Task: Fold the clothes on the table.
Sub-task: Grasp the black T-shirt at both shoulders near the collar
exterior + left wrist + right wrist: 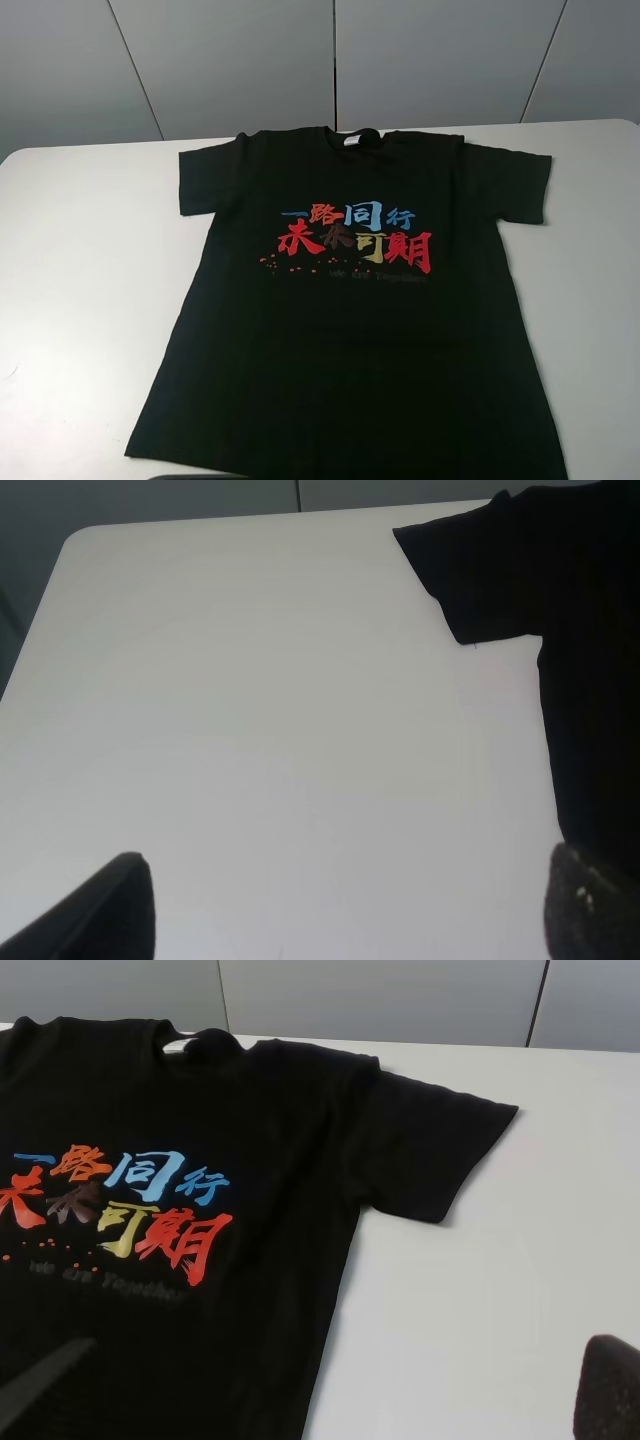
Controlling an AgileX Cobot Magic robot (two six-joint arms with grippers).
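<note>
A black T-shirt (pixel 350 330) with a red, blue and yellow print (pixel 355 238) lies flat and unfolded on the white table (pixel 80 260), collar at the far side. The left wrist view shows its one sleeve (pixel 480 575) and side edge; the right wrist view shows the print (pixel 120 1205) and the other sleeve (pixel 430 1150). My left gripper (pixel 345 905) is open above bare table beside the shirt, its fingertips (pixel 100 910) wide apart. My right gripper (pixel 320 1400) is open above the shirt's side edge. Neither gripper shows in the exterior high view.
Grey wall panels (pixel 330 60) stand behind the table's far edge. Bare white table lies on both sides of the shirt (pixel 600 300). The table's rounded far left corner (pixel 75 535) shows in the left wrist view.
</note>
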